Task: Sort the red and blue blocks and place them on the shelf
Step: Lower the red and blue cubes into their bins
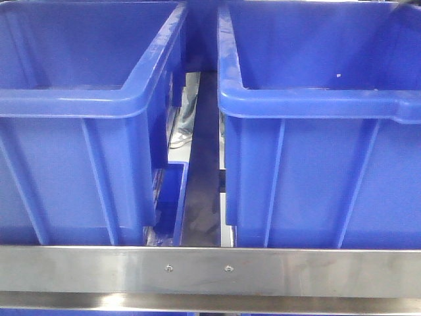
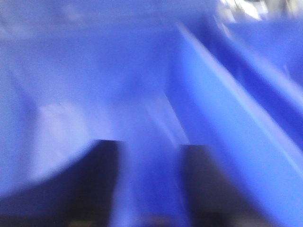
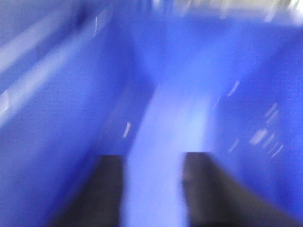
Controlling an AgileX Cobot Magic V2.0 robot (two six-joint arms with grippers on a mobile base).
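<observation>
The front view shows two big blue bins, the left bin and the right bin, standing side by side on the shelf behind its steel front rail. Only a blurred bit of the right arm shows in this view.

Both wrist views are badly blurred. The left hand has its two dark fingers spread, with only blue plastic showing between them. The right hand is likewise spread and holds nothing. Each seems to be inside or just above a bin, though the blur leaves that unsure.

No red or blue block can be seen anywhere, so their places cannot be told. With both hands empty, the blocks may already lie in the bins, but the pictures do not confirm that.
</observation>
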